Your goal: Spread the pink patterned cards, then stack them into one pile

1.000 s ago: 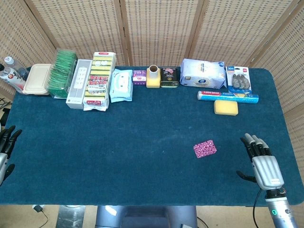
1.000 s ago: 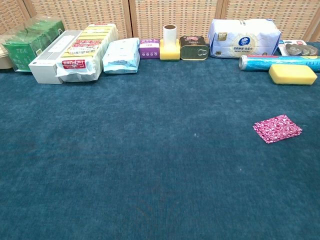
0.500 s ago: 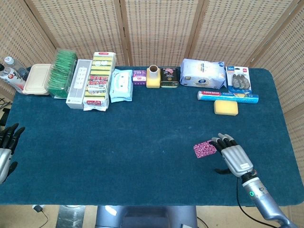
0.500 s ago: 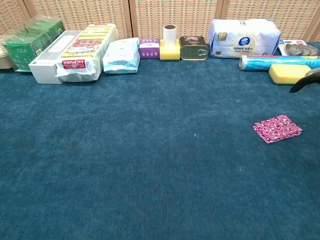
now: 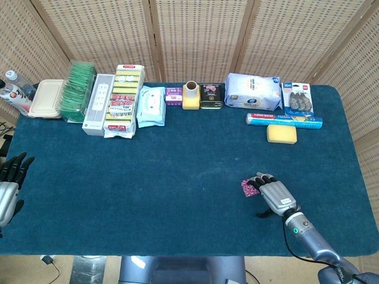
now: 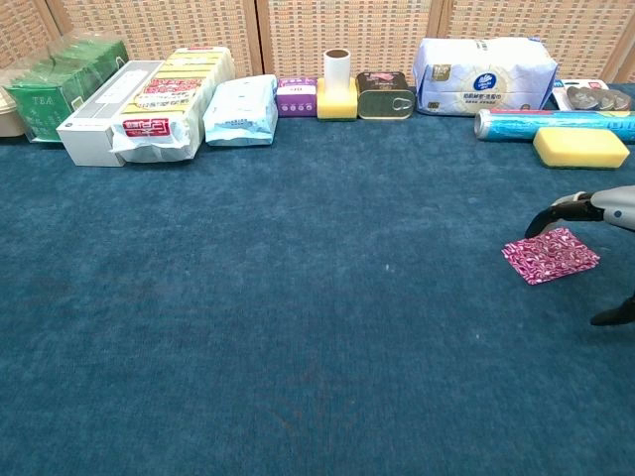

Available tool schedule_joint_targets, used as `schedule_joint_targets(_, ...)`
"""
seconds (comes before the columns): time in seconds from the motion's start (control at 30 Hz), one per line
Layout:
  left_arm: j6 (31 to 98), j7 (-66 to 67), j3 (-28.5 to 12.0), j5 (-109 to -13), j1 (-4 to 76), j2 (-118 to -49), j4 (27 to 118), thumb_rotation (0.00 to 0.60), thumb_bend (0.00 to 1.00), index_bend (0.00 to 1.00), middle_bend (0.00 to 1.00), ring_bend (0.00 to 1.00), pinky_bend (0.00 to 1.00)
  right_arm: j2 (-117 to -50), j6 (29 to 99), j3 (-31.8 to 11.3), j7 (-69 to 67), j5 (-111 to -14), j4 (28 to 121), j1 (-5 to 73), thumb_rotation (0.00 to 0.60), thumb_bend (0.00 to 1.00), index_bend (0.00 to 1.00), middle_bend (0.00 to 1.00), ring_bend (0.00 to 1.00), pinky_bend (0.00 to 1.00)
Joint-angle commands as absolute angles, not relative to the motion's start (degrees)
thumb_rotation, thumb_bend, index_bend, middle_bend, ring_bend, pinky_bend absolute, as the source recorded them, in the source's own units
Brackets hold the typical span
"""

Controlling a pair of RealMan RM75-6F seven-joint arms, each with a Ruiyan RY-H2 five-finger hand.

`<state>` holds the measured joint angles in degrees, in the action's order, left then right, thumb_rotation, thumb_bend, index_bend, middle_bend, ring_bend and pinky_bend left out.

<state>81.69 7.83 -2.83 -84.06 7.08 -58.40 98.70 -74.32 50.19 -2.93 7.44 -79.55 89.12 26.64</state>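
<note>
The right hand (image 5: 271, 193) hangs over the pink patterned cards (image 6: 551, 255), fingers spread and holding nothing, fingertips just above the pile's far edge. The cards lie well in front of the yellow sponge (image 5: 281, 134). The left hand (image 5: 12, 180) hangs open, far left of the cards.

The pile of pink patterned cards (image 5: 250, 186) lies on the blue cloth-covered desk (image 5: 148, 177), right of centre toward its near edge. The grey right hand (image 5: 273, 194) sits over the pile's right part, its fingers (image 6: 552, 212) above the far edge. The grey left hand (image 5: 10, 177) hangs at the desk's left edge. Behind, along the far edge, the yellow rectangular sponge (image 5: 281, 134) lies just before the long blue foil-wrapped roll (image 5: 284, 120).
</note>
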Motion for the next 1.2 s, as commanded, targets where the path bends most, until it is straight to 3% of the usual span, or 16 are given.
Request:
schedule_joint_targets(0.03, 81.47, 8.08, -2.87, -83.80, 7.21, -58.45, 98.77, 0.600, 0.10, 0.00, 0.00, 0.00, 0.08, -74.35, 50.01, -2.31, 6.36, -79.55, 88.57, 26.67, 0.545, 0.00, 0.19, 0.18, 0.10, 0.12)
schedule_joint_targets(0.63, 81.40, 8.62, -2.56, -83.88, 7.46, -58.62, 99.08, 0.600, 0.09, 0.00, 0.00, 0.00, 0.08, -73.36, 51.22, 1.06, -0.13, -82.28, 85.68, 25.72, 0.539, 0.00, 0.22, 0.19, 0.12, 0.17)
schedule_joint_targets(1.2, 81.73, 7.60, -2.57, -83.82, 7.37, -58.35, 98.97, 0.600, 0.09, 0.00, 0.00, 0.00, 0.08, -77.07, 48.45, -0.15, 2.30, -80.02, 85.41, 28.60, 0.544, 0.00, 0.23, 0.19, 0.12, 0.19)
